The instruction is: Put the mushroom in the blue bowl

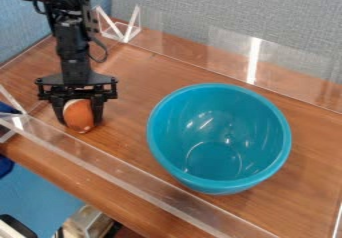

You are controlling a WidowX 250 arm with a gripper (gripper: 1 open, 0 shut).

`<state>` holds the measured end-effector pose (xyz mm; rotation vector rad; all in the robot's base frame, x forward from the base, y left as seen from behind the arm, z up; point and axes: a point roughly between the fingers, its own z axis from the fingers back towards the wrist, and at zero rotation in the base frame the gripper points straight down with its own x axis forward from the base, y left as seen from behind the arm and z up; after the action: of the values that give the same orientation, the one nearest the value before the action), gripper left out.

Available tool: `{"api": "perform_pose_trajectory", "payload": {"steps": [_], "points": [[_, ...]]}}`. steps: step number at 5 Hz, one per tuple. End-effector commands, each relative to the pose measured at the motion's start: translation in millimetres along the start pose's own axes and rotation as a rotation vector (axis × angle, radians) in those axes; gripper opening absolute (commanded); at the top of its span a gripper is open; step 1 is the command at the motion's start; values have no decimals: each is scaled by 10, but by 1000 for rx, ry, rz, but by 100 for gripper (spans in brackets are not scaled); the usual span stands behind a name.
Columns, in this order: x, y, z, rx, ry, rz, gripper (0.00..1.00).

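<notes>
on the wooden table (160, 72), fingers (78, 110) clamp the mushroom (79, 114) between them.

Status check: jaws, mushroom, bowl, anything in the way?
Gripper shut on the mushroom, low at the table. Blue bowl empty, off to its right. Nothing between them.
</notes>
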<state>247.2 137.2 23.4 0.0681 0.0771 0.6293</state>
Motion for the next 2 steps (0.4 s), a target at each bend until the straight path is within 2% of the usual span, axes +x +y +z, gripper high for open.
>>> {"api": "perform_pose_trajectory", "payload": {"steps": [1, 2], "points": [[47, 4, 130, -1, -54, -2, 0], [47, 2, 123, 2, -56, -1, 0]]}}
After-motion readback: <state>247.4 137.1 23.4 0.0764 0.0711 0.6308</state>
